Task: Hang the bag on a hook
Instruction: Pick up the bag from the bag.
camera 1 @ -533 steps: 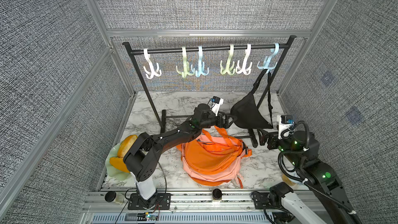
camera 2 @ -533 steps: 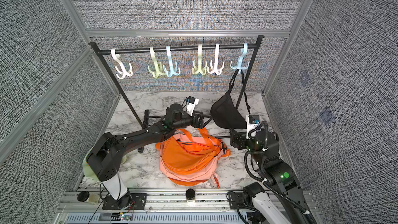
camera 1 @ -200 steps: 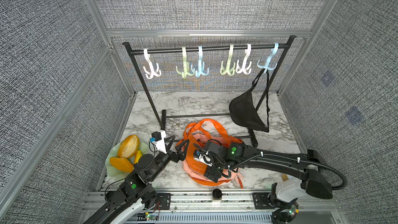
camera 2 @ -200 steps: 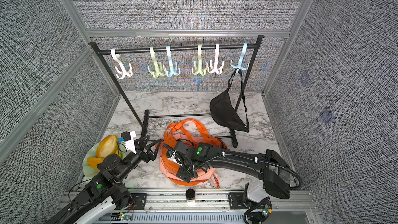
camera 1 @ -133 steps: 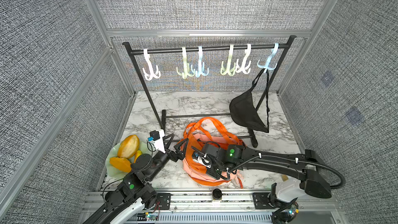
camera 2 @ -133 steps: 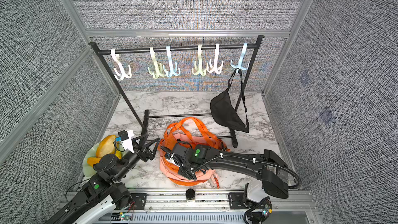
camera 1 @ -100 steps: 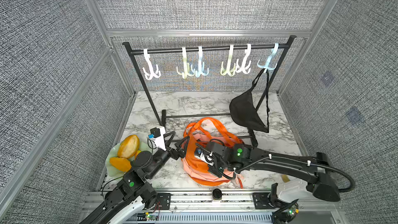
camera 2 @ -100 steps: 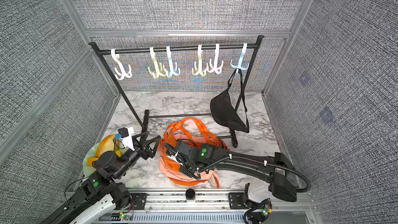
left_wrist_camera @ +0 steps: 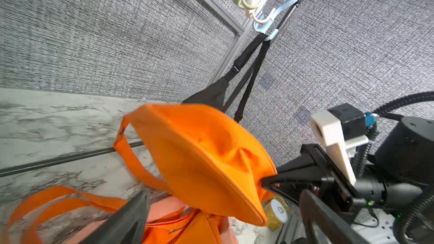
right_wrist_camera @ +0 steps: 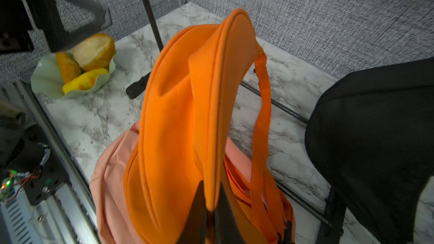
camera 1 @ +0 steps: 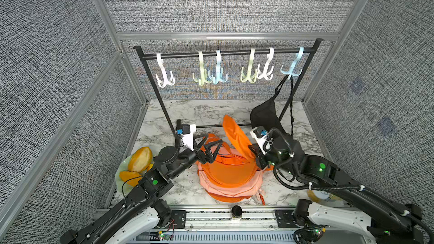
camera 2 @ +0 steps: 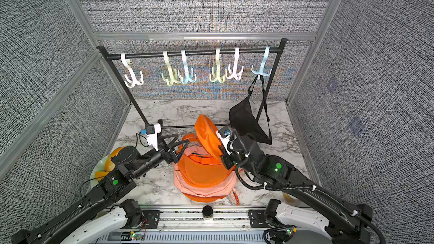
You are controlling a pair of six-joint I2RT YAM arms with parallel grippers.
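1 rack (camera 1: 234, 52) with 6 hooks (camera 1: 163, 76). 1 black bag (camera 1: 264, 117). Pink and orange bags, their number unclear. 1 bowl (right_wrist_camera: 44, 78) holding 3 fruit pieces (right_wrist_camera: 94, 51). 2 robot arms (camera 1: 150, 181).

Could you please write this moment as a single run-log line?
right gripper: shut on orange bag edge, held up | left gripper: open, empty | black bag: hanging on blue hook

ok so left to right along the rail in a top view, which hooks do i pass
white hook, pale green hook, pale blue hook, second pale green hook, second white hook, last pale blue hook carrying the black bag
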